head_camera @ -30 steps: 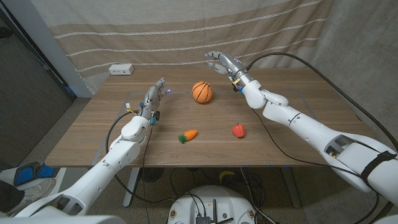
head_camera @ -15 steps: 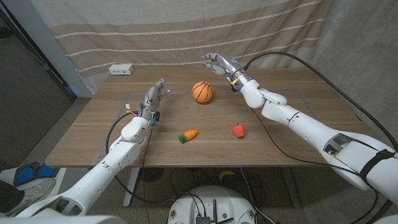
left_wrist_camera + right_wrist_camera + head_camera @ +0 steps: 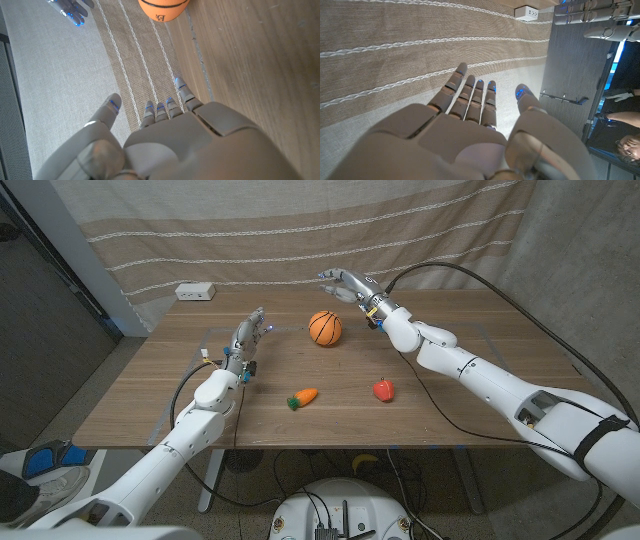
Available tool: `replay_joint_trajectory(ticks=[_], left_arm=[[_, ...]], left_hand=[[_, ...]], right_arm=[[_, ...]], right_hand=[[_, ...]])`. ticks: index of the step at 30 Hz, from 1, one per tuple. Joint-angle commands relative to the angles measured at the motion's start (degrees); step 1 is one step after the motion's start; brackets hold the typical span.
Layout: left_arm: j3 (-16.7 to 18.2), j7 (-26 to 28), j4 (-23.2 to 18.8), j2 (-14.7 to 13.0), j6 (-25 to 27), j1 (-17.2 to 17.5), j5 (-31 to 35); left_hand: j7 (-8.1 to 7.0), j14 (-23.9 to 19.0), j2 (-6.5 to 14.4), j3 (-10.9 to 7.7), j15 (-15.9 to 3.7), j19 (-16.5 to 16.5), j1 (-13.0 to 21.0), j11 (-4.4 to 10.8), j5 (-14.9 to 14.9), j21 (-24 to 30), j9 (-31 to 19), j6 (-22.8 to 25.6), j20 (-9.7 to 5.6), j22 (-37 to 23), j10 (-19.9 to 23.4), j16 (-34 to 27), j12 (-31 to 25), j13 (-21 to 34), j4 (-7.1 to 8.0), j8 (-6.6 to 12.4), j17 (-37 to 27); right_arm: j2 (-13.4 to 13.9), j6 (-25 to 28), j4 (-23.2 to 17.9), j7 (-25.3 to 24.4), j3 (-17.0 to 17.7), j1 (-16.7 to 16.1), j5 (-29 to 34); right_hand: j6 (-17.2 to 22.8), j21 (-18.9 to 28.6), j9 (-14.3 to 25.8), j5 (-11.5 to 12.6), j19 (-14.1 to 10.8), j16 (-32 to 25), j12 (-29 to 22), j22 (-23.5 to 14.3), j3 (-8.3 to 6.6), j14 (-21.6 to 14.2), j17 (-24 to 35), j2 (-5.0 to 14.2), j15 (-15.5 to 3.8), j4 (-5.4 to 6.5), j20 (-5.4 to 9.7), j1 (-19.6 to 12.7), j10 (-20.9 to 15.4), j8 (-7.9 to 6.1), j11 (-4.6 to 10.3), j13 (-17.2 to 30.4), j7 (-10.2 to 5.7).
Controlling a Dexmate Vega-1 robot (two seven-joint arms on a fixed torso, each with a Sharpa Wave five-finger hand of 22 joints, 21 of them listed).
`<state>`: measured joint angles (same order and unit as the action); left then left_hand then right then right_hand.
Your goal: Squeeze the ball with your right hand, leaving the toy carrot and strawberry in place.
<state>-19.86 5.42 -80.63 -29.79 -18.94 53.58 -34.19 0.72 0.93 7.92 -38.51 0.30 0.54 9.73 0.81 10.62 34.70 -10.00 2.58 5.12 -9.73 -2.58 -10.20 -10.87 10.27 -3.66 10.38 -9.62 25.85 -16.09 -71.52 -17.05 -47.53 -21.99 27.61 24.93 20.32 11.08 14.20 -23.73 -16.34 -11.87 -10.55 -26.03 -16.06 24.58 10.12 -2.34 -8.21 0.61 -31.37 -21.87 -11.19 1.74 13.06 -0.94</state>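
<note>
An orange ball patterned like a basketball sits at the back middle of the wooden table; it also shows in the left wrist view. My right hand hovers above and just behind the ball, fingers apart, holding nothing; its palm side shows in the right wrist view. A toy carrot lies in front of the ball, and a red strawberry to its right. My left hand stands to the left of the ball, fingers apart and empty, also seen in the left wrist view.
A white power strip lies at the table's back left corner. A striped beige curtain hangs behind the table. A person shows at the edge of the right wrist view.
My right hand has drifted a little to the left, closer over the ball. The ball, carrot, strawberry and left hand have not moved.
</note>
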Motion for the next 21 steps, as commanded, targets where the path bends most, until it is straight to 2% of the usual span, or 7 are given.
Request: replay_joint_trajectory(ticks=[1,7,12,14,18,21], left_arm=[[0.2,-0.3,0.1,-0.2,-0.2,0.2,-0.3],[0.4,0.1,-0.1,-0.1,-0.1,0.4,-0.5],[0.4,-0.2,0.2,-0.1,-0.5,0.5,-0.3],[0.4,0.0,0.1,-0.1,-0.4,0.5,-0.4],[0.5,0.0,0.0,-0.1,-0.5,0.6,-0.4],[0.5,0.2,-0.1,0.0,-0.3,0.6,-0.5]], left_hand=[[0.1,-0.2,1.1,-0.16,-0.07,0.6,-0.6,-0.33,0.0,-0.4,-0.1,0.4,0.17,-0.3,-0.1,-0.2,-0.4,0.2,-0.44,0.22,-0.1],[0.15,-0.2,1.1,-0.15,-0.04,0.7,-0.6,-0.38,0.0,-0.5,-0.1,0.4,0.19,-0.3,-0.1,-0.2,-0.4,0.2,-0.49,0.2,-0.1],[0.1,-0.2,1.1,-0.14,-0.05,0.7,-0.6,-0.39,0.0,-0.6,-0.1,0.4,0.21,-0.3,-0.1,-0.2,-0.4,0.2,-0.49,0.18,-0.1],[0.11,-0.2,1.1,-0.15,-0.03,0.7,-0.6,-0.37,0.0,-0.6,-0.1,0.4,0.24,-0.3,-0.1,-0.2,-0.4,0.2,-0.49,0.18,-0.1],[0.11,-0.2,1.1,-0.16,-0.03,0.7,-0.6,-0.37,0.0,-0.7,-0.1,0.4,0.22,-0.3,-0.1,-0.2,-0.4,0.2,-0.56,0.18,-0.1],[0.12,-0.2,1.1,-0.14,-0.04,0.7,-0.7,-0.35,0.0,-0.7,-0.1,0.4,0.25,-0.3,-0.1,-0.2,-0.4,0.2,-0.57,0.17,-0.1]], right_arm=[[-1.2,0.6,1.8,2.2,-1.3,1.6,-0.4],[-1.5,1.2,2.2,4.1,-2.0,2.3,-0.7],[-1.4,2.5,1.6,6.4,-2.6,2.8,-0.7],[-1.3,3.3,1.2,7.3,-2.9,3.0,-0.6],[-1.2,4.6,0.6,8.4,-3.3,3.2,-0.1],[-1.1,5.3,0.3,8.9,-3.6,3.4,0.2]], right_hand=[[-0.7,-0.3,0.1,0.3,-0.2,-0.1,0.1,-0.1,0.07,0.5,0.3,0.07,-2.33,-0.19,0.1,-0.5,0.5,0.24,-0.02,0.2,-0.22],[-1.8,-0.4,0.1,0.3,0.0,0.1,0.4,-0.1,0.19,1.1,0.3,-0.17,-2.23,-0.28,-0.07,-0.6,1.5,0.54,0.13,0.2,-0.49],[-3.7,-0.7,0.1,0.1,0.3,0.5,0.7,0.0,0.9,1.9,0.1,-1.16,-1.62,-0.31,-0.54,-0.1,2.9,0.9,-0.04,0.2,-0.25],[-5.3,-1.2,0.1,-0.3,1.1,1.0,0.9,0.0,1.81,2.9,-0.1,-1.83,-1.2,0.15,-0.87,1.0,4.1,1.02,0.4,0.2,-0.56],[-8.0,-1.6,0.1,-1.3,1.5,1.6,1.1,0.0,3.56,4.0,-0.5,-3.47,-0.29,0.54,-1.94,3.1,6.2,1.14,-0.02,0.2,-0.54],[-9.1,-1.8,0.1,-1.8,1.6,1.9,1.2,0.0,4.22,4.4,-0.7,-4.27,0.05,0.49,-2.3,3.8,7.1,1.17,-0.2,0.2,-0.38]])
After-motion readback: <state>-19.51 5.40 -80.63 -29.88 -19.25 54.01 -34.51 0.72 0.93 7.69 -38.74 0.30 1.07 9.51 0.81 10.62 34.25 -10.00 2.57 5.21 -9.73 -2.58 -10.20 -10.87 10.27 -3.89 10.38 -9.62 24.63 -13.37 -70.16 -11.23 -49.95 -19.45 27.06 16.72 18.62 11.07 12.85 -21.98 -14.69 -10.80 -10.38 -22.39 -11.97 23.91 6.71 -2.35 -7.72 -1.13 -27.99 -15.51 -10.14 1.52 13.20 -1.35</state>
